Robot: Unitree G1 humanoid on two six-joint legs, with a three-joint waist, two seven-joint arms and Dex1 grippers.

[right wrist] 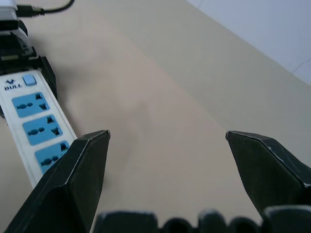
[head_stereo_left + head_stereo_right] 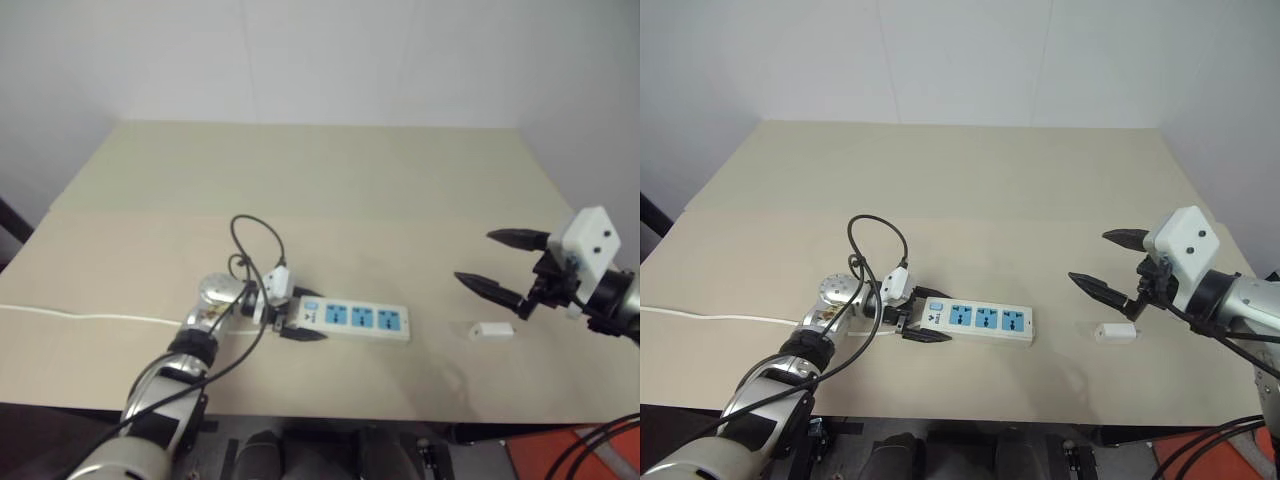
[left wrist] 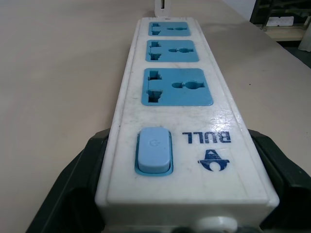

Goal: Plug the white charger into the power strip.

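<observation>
White charger [image 2: 1116, 333] small, light, rigid, smooth; grip across flat sides. Left gripper [image 2: 923, 328] clamps power strip [image 2: 980, 320] switch end; right gripper [image 2: 1106, 262] spread wide, empty.

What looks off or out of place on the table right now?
Nothing stands out. The power strip lies flat, its switch end clamped by the left gripper; the white charger lies apart, below the open right gripper.

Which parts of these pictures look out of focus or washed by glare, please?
Left wrist view: the power strip is sharp near its switch, its far sockets soften, and faint glare lies beside the lettering. Right wrist view: the right gripper fingers look fairly sharp. Left eye view: the white charger casts a soft shadow.
</observation>
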